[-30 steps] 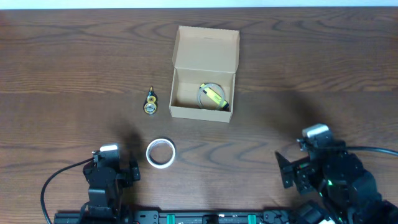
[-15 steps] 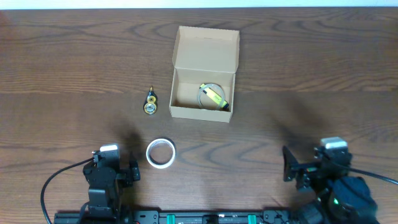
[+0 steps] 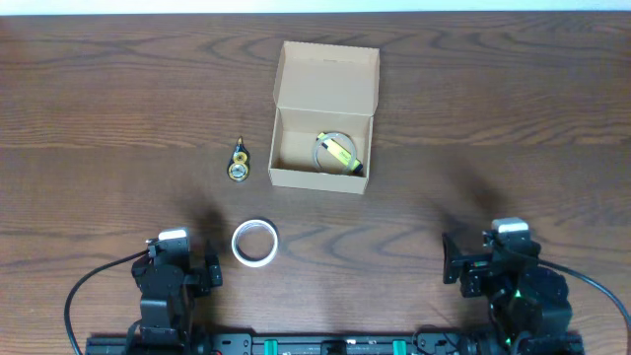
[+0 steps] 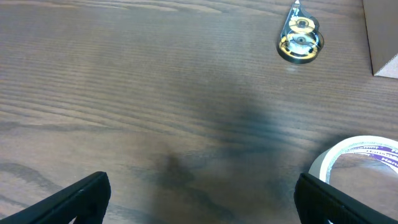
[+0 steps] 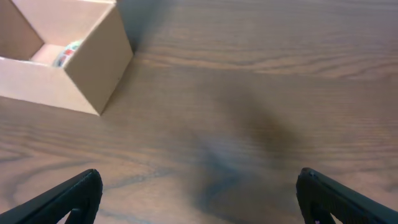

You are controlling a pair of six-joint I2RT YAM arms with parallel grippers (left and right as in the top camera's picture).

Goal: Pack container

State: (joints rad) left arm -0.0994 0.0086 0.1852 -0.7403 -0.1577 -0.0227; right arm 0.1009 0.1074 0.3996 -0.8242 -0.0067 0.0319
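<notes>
The tan cardboard container (image 3: 323, 148) stands open at the table's middle back, its flap lid up behind it. Inside lies a clear tape roll with a yellow and black stick-like item across it. The container's corner shows in the right wrist view (image 5: 74, 68). A white tape roll (image 3: 254, 242) lies in front of the container, also in the left wrist view (image 4: 357, 165). A small yellow tape dispenser (image 3: 239, 162) lies left of the container, also in the left wrist view (image 4: 300, 42). My left gripper (image 4: 199, 199) is open and empty at the front left. My right gripper (image 5: 199, 196) is open and empty at the front right.
The dark wooden table (image 3: 118, 118) fills the view. The arms' bases and a black rail (image 3: 315, 345) run along the front edge.
My right arm has come down at the front right and is still moving. The left arm and the objects have not moved.
</notes>
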